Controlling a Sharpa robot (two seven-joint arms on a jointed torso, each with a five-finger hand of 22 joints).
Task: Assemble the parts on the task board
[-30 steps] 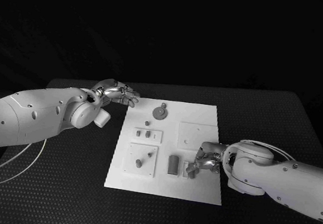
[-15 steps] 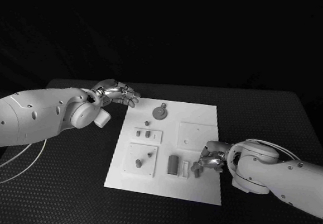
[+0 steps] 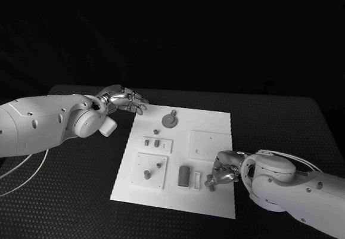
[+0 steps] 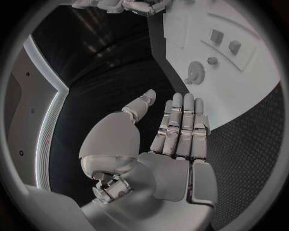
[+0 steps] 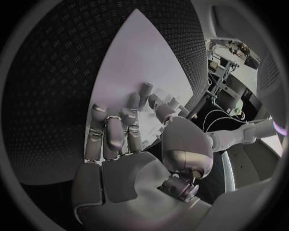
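Observation:
The white task board (image 3: pixel 215 125) lies in the middle of the table. On it are a round disc (image 3: pixel 170 119), two small blocks (image 3: pixel 153 143), a dark upright block (image 3: pixel 184 176) and a pale slot (image 3: pixel 197 180). My right hand (image 3: pixel 221 174) hovers at the board's right edge, fingertips down beside the slot. Its fingers (image 5: pixel 114 130) reach over the board (image 5: pixel 129 62), with the thumb close to one fingertip; whether a part sits between them is hidden. My left hand (image 3: pixel 125 99) is off the board's far left corner, its fingers (image 4: pixel 180 125) straight and holding nothing. The disc (image 4: pixel 195 73) lies ahead of it.
A square raised plate (image 3: pixel 208 144) sits on the board's right half, and another plate with two small pegs (image 3: pixel 149 170) on its near left. Black textured table (image 3: pixel 57 199) surrounds the board. A white cable (image 3: pixel 7 186) trails under my left arm.
My right hand has shifted slightly at the board's right edge. The left hand has stayed still.

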